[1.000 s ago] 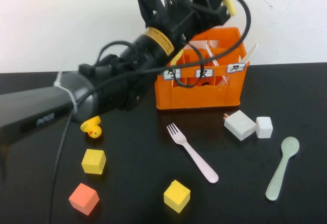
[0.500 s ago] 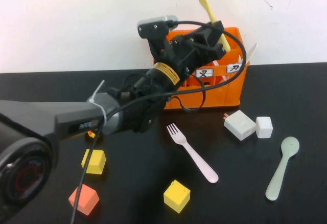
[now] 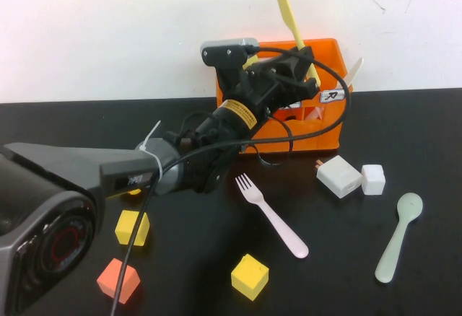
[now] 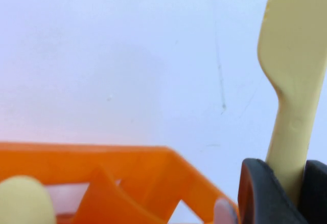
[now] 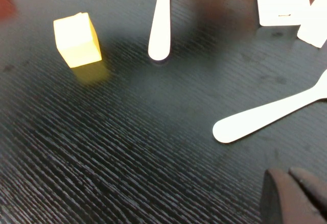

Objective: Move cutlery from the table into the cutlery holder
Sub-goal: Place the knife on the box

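My left gripper [image 3: 309, 65] is shut on the pale yellow knife [image 3: 287, 9] and holds it upright over the orange cutlery holder [image 3: 326, 125] at the back of the table. In the left wrist view the knife [image 4: 292, 70] stands between my dark fingers [image 4: 260, 193], above the holder's rim [image 4: 127, 165]. The pale pink fork [image 3: 273, 216] lies on the black table [image 3: 195, 258] in front of the holder. The mint-green spoon [image 3: 397, 238] lies at the right. My right gripper [image 5: 289, 174] is shut and empty, high over the table near the spoon's handle [image 5: 265, 116]. It is out of the high view.
Two white blocks [image 3: 339, 176] [image 3: 373, 179] sit right of the fork. Yellow cubes [image 3: 132, 227] [image 3: 250, 276] and an orange cube [image 3: 118, 280] lie at the front left. A white slim utensil [image 3: 356, 72] and a yellow rounded piece [image 4: 23, 201] stand in the holder.
My left arm has swung forward and lowered with the knife. The knife now stands upright over the holder, a little lower than half a second ago. Fork and spoon have not moved.
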Available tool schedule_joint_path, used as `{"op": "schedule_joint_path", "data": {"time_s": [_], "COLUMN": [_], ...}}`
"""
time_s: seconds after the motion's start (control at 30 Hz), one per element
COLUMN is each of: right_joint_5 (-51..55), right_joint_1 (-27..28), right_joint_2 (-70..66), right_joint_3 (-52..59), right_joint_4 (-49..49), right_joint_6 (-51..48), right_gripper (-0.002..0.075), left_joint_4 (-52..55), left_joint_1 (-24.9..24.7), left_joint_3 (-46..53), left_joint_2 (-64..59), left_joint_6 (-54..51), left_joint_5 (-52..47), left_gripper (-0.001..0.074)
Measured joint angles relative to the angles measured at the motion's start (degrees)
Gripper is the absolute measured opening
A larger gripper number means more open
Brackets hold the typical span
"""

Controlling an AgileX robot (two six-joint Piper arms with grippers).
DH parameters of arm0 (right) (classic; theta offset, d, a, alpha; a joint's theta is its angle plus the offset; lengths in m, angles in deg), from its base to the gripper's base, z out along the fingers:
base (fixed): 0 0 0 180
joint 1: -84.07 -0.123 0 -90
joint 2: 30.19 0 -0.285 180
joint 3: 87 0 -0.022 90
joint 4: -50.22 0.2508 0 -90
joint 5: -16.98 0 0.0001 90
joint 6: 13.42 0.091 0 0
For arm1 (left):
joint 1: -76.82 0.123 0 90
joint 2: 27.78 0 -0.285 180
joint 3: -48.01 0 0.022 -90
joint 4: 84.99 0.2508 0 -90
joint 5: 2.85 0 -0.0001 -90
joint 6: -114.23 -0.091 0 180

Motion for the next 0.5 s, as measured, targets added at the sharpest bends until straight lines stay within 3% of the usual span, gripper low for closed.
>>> {"op": "schedule_joint_path", "data": {"time_s": [0.3, 0.5], "right_joint_5": [0.0, 0.0], "right_joint_1": [0.0, 0.0], "right_joint_2": [0.0, 0.0], "right_joint_3": [0.0, 0.0], "right_joint_4": [0.0, 0.0], "right_joint_6": [0.0, -0.3], "right_gripper": [-0.0002, -0.0002], "left_joint_4": [1.1, 3.2], "left_joint_1": [0.0, 0.0], "left_joint_3": [-0.6, -0.7], "left_joint_2": [-1.6, -1.7], "left_joint_6": [-4.9, -6.2], "left_joint_5": [1.8, 3.0], "left_gripper": [0.0139, 0.0330]}}
